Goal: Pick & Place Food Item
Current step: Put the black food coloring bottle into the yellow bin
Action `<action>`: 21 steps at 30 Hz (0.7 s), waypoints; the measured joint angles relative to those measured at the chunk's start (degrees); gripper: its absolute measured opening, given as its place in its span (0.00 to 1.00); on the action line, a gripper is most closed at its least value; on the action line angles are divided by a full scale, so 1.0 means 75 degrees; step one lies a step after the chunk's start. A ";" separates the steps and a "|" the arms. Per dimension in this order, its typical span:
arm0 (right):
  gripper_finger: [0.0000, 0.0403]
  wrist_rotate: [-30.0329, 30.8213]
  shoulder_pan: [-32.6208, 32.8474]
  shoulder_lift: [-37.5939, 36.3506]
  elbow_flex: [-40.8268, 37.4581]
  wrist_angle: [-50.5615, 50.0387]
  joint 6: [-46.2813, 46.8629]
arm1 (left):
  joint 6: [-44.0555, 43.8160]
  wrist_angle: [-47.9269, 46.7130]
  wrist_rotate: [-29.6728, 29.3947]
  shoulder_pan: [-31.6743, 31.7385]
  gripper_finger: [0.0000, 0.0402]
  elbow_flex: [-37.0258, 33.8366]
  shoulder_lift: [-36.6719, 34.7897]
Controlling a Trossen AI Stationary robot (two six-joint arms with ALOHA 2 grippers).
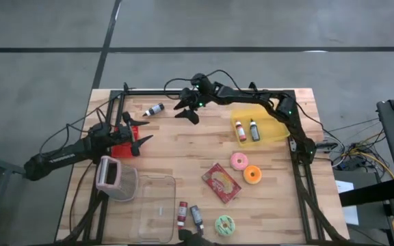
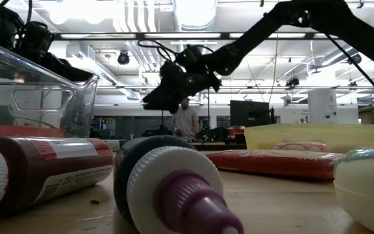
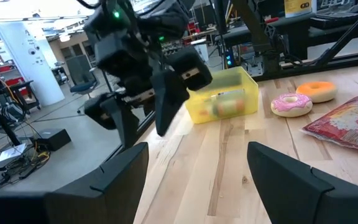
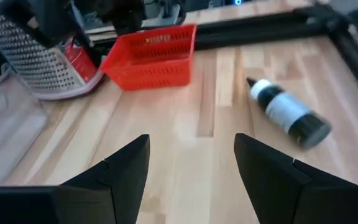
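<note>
Right end effector [image 1: 189,111] was partly open w/ nothing held, the black bottle [image 1: 154,109] just beside it; no food moved yet.

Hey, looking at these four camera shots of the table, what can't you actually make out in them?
- Yellow bin contents: blurred in the left wrist view.
- Bottle labels: too small in the high view.
- Red basket inside: covered by the left gripper in the high view.
- Green donut: cut off by the low view's edge.
- Black bottle label: blurred in the right wrist view, past the right gripper.
</note>
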 joint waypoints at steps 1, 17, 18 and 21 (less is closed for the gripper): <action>0.57 0.0019 -0.0005 -0.0003 0.0069 0.0000 -0.0015 | 0.0001 0.0002 0.0000 0.0000 0.69 0.0000 -0.0002; 0.57 0.0611 0.0170 -0.0726 -0.0109 -0.1483 -0.0989 | 0.0001 0.0002 -0.0003 0.0000 0.69 0.0000 -0.0002; 0.57 0.0794 0.0235 -0.0805 -0.0193 -0.1451 -0.1025 | 0.0000 0.0001 0.0000 0.0000 0.69 0.0000 -0.0001; 0.57 0.1257 0.0382 -0.1050 -0.0524 -0.1434 -0.1086 | 0.0001 0.0001 -0.0001 0.0000 0.69 0.0000 0.0002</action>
